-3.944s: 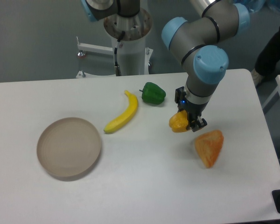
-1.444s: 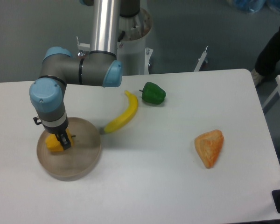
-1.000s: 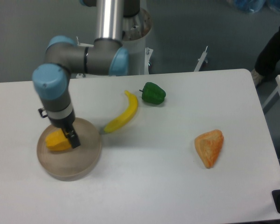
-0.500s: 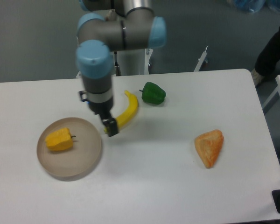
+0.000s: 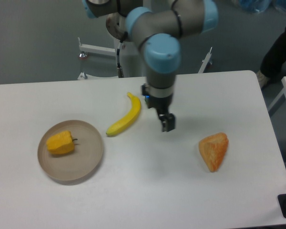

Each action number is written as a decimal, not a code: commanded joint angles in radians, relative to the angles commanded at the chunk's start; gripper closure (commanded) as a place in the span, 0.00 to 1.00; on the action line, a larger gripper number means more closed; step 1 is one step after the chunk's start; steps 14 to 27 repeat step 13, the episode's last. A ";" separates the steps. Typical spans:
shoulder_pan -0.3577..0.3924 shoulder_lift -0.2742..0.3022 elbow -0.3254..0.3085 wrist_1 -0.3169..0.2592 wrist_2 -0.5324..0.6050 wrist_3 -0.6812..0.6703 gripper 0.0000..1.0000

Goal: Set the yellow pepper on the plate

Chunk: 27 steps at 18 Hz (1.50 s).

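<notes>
Even, soft overhead light; faint shadows; arm slightly motion-blurred.

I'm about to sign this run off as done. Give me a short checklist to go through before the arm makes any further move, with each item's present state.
1. Yellow pepper lies inside the plate: ok.
2. Pepper sits clear of the plate's rim, left of centre: ok.
3. Hand carries nothing: ok.
4. Hand is away from the plate, above bare table between the banana and the orange wedge: ok.
5. Hand's fingers open or shut: open.
6. Green pepper location: cannot tell; it is not visible, perhaps hidden behind the arm.
</notes>
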<state>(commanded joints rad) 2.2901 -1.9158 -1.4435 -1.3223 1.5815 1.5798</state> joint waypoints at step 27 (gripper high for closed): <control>0.055 -0.034 0.012 0.002 0.011 0.069 0.00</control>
